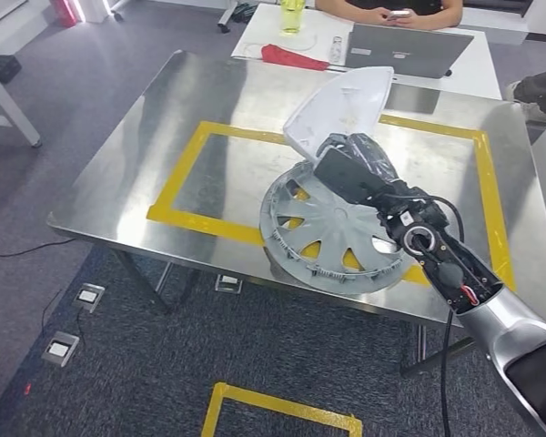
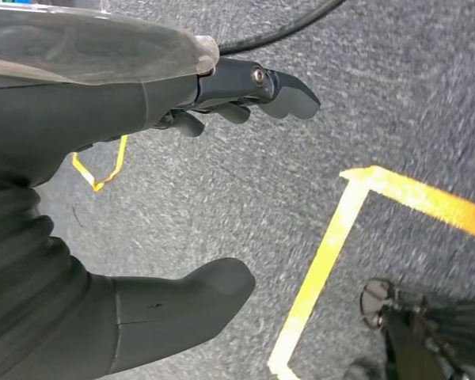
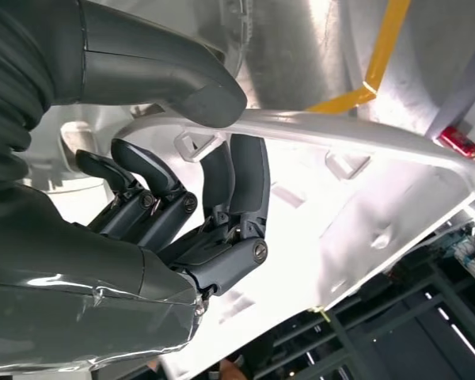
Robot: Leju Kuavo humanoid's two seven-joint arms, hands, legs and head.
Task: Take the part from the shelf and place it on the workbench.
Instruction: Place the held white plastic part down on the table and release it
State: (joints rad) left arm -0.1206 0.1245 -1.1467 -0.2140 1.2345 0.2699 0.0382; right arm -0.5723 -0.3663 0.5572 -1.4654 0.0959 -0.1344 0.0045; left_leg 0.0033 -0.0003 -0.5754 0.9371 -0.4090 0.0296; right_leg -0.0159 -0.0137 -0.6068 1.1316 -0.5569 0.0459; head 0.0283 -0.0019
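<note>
Two hands are in view. Right of centre in the head view, the right hand [image 1: 349, 164] grips a white plastic part [image 1: 338, 107] and holds it tilted just above the steel tabletop [image 1: 119, 182], over the far edge of a grey wheel cover [image 1: 328, 228] that lies flat on the tabletop across the near line of a yellow tape rectangle [image 1: 187, 164]. In the right wrist view the thumb lies on one face of the part [image 3: 355, 198] and the dark fingers [image 3: 247, 182] curl against the other face, so the rim is pinched between them. The left hand [image 2: 163, 182] hangs over grey carpet [image 2: 372, 79] marked with yellow tape [image 2: 324, 253]; its fingers [image 2: 283, 91] are stretched out and well apart from the thumb, holding nothing. At the top of the head view a person [image 1: 394, 11] sits at a white table [image 1: 483, 68] behind a grey laptop [image 1: 408, 50], with a red object [image 1: 291, 57] and a yellow-green cup [image 1: 292, 14] beside it
</note>
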